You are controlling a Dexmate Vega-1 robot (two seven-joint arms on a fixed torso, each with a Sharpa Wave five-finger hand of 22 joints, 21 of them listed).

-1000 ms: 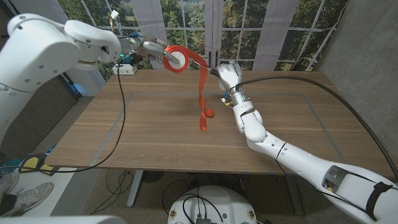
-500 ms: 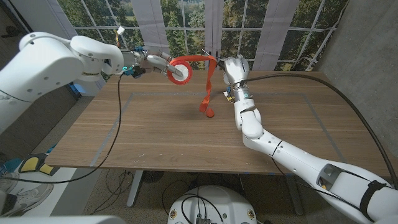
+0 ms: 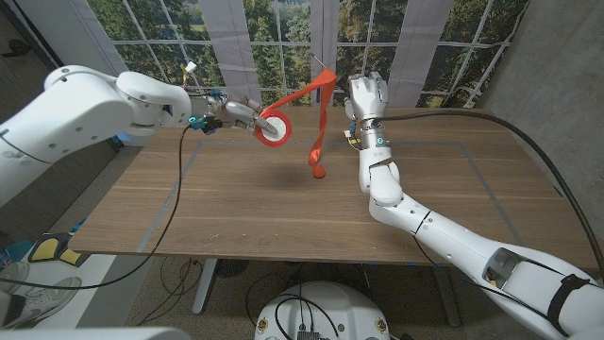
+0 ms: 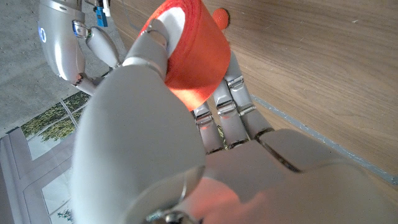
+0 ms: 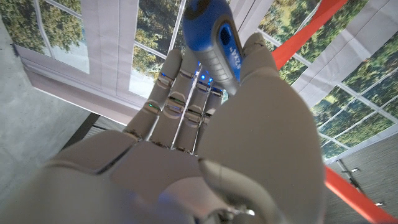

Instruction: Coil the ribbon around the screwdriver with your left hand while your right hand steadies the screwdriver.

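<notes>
My left hand (image 3: 243,113) holds a red ribbon roll (image 3: 275,128) with a white core above the table's far left part; the roll (image 4: 194,55) sits against the fingers of that hand (image 4: 155,130). From it the ribbon (image 3: 304,92) rises to the thin screwdriver shaft (image 3: 322,66), drapes over it and hangs to a curled end (image 3: 317,171) by the tabletop. My right hand (image 3: 364,98) grips the screwdriver's blue handle (image 5: 214,38), its fingers (image 5: 186,106) wrapped around it, raised above the far middle. Red ribbon (image 5: 303,36) crosses behind that hand.
A black cable (image 3: 182,184) trails from my left arm over the wooden table (image 3: 236,208) and its front edge. Another thick cable (image 3: 472,118) arcs from my right arm across the far right. Windows stand behind the table, and a grey wall (image 3: 557,66) on the right.
My left hand has lowered the roll and brought it nearer. My right hand has risen with the screwdriver, lifting the ribbon so its hanging end slid farther back.
</notes>
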